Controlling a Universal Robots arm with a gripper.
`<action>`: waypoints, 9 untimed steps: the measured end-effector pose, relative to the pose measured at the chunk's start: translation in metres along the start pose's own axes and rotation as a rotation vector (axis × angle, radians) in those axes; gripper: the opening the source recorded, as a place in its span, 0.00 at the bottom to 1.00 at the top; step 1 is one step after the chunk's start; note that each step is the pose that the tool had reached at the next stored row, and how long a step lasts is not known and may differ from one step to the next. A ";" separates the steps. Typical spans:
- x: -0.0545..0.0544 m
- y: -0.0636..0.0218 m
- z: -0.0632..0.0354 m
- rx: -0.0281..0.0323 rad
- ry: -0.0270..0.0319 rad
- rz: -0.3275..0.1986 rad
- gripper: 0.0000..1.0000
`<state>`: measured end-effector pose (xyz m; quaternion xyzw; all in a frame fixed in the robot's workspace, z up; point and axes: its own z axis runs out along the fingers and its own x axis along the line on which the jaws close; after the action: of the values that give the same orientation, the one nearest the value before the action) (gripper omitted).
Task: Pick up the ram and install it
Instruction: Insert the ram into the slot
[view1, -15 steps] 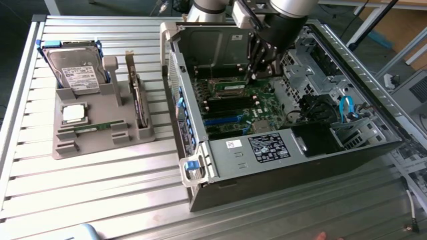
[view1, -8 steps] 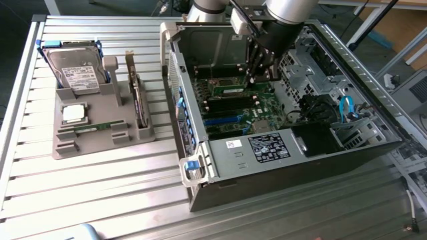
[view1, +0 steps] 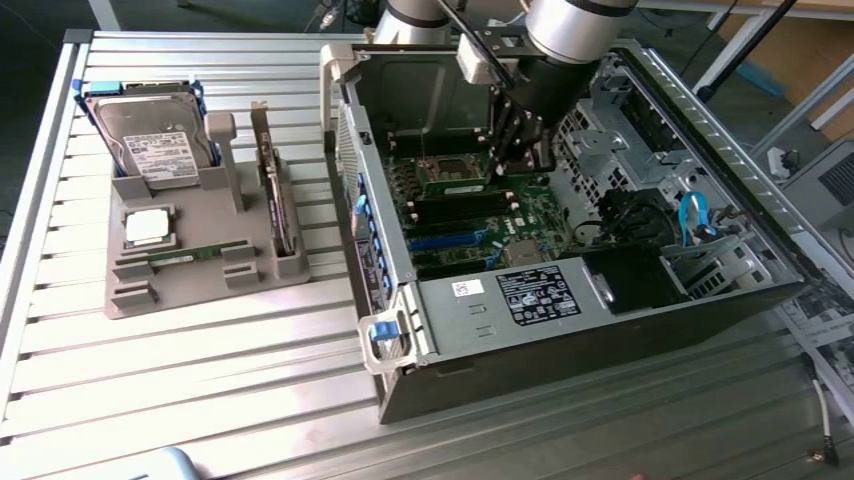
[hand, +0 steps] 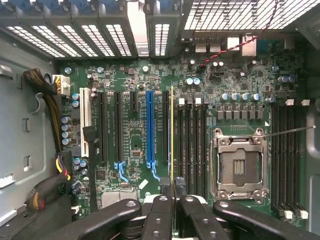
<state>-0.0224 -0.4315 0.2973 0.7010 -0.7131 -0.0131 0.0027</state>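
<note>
The arm is reaching down into the open computer case (view1: 441, 330), which is lying on its side on the slatted metal table (view1: 200, 400). The hand (hand: 172, 192) is pinching narrowly on the ram (hand: 172, 135), with one black finger (hand: 161, 202) pressing on each flat side. In the wrist view the ram is showing edge-on as a thin yellow-green line, standing upright over the motherboard (hand: 130, 140) and running parallel to the long slots. It is sitting between the blue slot (hand: 150, 125) and the row of black memory slots (hand: 192, 145) that is lying just beside the empty processor socket (hand: 239, 165). Its lower edge seems to be hanging just above the board, though whether it is touching a slot is hard to tell from this angle.

In the exterior view the hand (view1: 521, 145) is hanging over the middle of the board, deep inside the case. To that view's left, well apart from the case, a gray holder (view1: 200, 285) is sitting on the table, carrying a hard drive (view1: 154, 140), a square silver processor chip (view1: 147, 225) and an upright expansion card (view1: 276, 200).
</note>
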 end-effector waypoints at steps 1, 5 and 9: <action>0.000 0.0000 0.0011 0.0000 0.0001 0.000 0.12; 0.000 -0.0001 0.0039 -0.0001 0.0016 0.000 0.12; 0.000 -0.0001 0.0039 0.0000 0.0017 0.000 0.12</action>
<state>-0.0223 -0.4315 0.2934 0.7010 -0.7131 -0.0125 0.0033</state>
